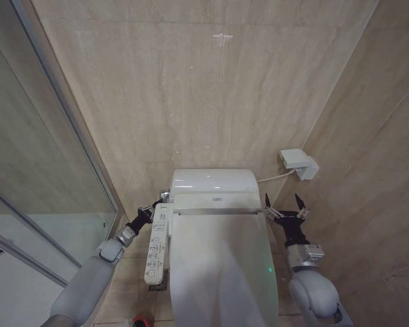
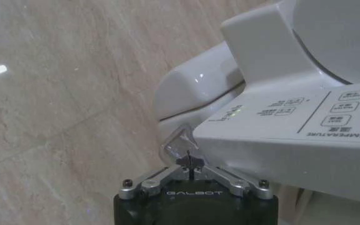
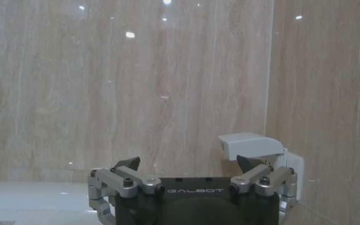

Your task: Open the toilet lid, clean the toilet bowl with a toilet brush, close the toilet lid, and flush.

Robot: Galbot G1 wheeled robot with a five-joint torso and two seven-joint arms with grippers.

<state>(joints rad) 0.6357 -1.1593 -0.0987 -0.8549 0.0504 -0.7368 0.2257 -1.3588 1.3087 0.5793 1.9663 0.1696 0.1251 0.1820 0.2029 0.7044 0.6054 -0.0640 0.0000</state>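
Observation:
The white toilet lid [image 1: 221, 266] lies shut, so the toilet bowl is hidden under it. My left gripper [image 1: 157, 204] is at the toilet's left rear, by the far end of the side control panel [image 1: 158, 245]. In the left wrist view its fingers [image 2: 188, 161] are shut together, tips against the shiny flush lever on the tank's side, just beyond the panel's end. My right gripper [image 1: 283, 203] stands open beside the lid's right rear corner, holding nothing; the right wrist view shows it [image 3: 187, 164] facing the wall. I cannot make out the toilet brush.
A glass shower partition [image 1: 48, 170] and white shower tray [image 1: 13, 286] stand on the left. A white wall socket cover [image 1: 298, 163] with a cable sits on the right wall, close ahead of the right gripper [image 3: 255, 147]. A small red object [image 1: 142, 321] is on the floor.

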